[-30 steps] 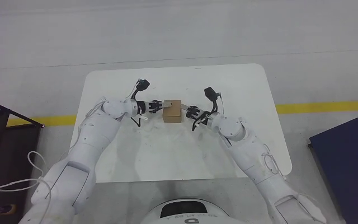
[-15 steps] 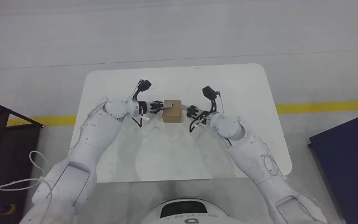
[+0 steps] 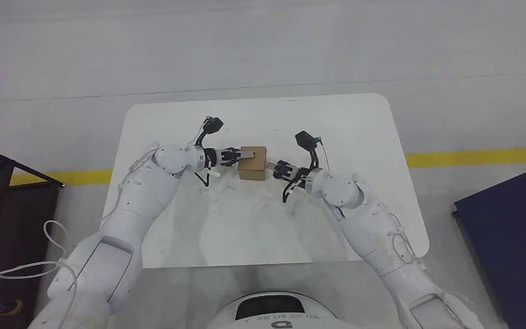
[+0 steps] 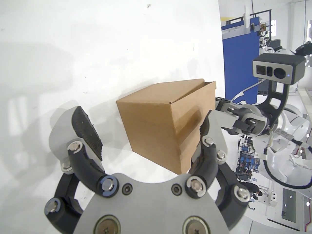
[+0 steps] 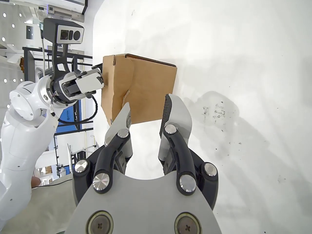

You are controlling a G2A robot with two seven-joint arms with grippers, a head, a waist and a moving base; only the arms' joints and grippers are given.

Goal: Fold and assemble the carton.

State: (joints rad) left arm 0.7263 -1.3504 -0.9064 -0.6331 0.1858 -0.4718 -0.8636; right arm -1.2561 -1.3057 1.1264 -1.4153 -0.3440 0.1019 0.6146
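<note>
A small brown carton (image 3: 253, 161) stands on the worktop (image 3: 345, 123). Judged best: brace opposite sides evenly so it cannot slide while the flaps close. Right of the carton, the right gripper (image 3: 273, 169), partly spread, touches its end. Left of it, the left gripper (image 3: 233, 155), spread wide, touches its side.

I work in a big hall, like a factory or a robot lab: my white surface (image 3: 353, 123) stands on a grey floor (image 3: 246, 49) with a yellow line (image 3: 468, 157), and blue partitions (image 4: 240, 57) stand behind.
</note>
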